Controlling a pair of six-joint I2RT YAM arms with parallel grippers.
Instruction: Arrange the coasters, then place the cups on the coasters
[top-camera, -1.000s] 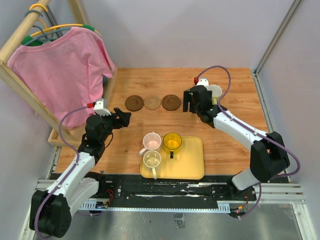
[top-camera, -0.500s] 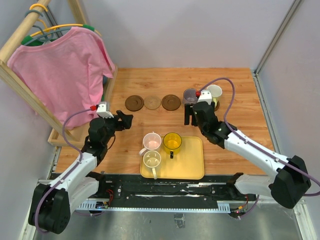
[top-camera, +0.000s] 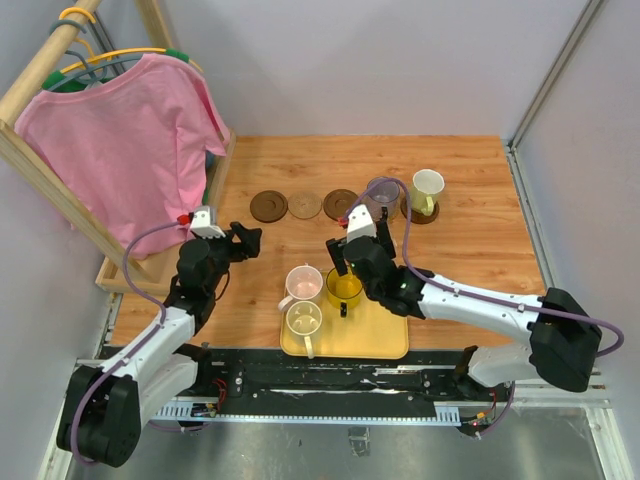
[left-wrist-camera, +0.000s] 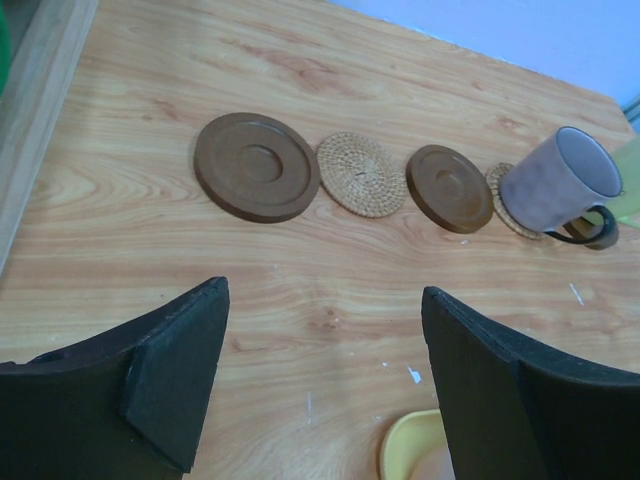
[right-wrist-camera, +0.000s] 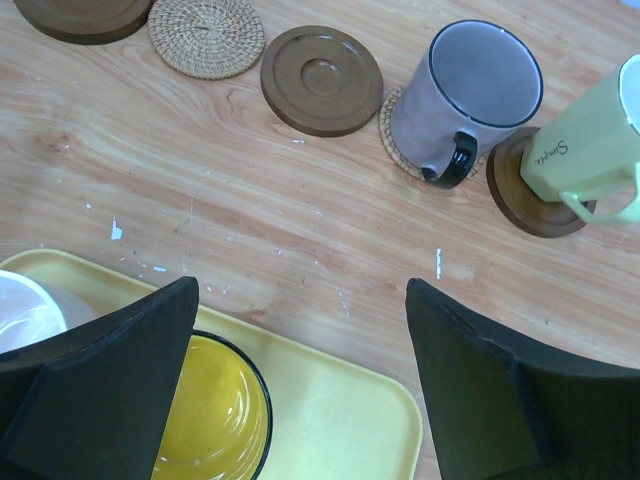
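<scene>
Three bare coasters lie in a row: dark brown (top-camera: 268, 206), tan (top-camera: 305, 204), dark brown (top-camera: 341, 203). Right of them the grey-purple cup (top-camera: 382, 192) stands on a tan coaster (right-wrist-camera: 400, 130), and the pale green cup with the white inside (top-camera: 427, 188) stands on a dark coaster (right-wrist-camera: 520, 190). The pink cup (top-camera: 304, 283), yellow cup (top-camera: 345, 286) and cream cup (top-camera: 303, 320) sit on the yellow tray (top-camera: 385, 320). My right gripper (right-wrist-camera: 302, 288) hangs open over the tray's far edge, beside the yellow cup (right-wrist-camera: 210, 415), holding nothing. Over bare table left of the tray, my left gripper (left-wrist-camera: 322, 290) is open and empty.
A wooden rack (top-camera: 40, 170) with a pink shirt (top-camera: 125, 140) stands at the left edge of the table. Grey walls close the back and the right side. Bare wood lies between the coaster row and the tray.
My right gripper has left the grey-purple cup on its tan coaster and drawn back toward me and leftward, to above the yellow cup. The left arm has barely shifted.
</scene>
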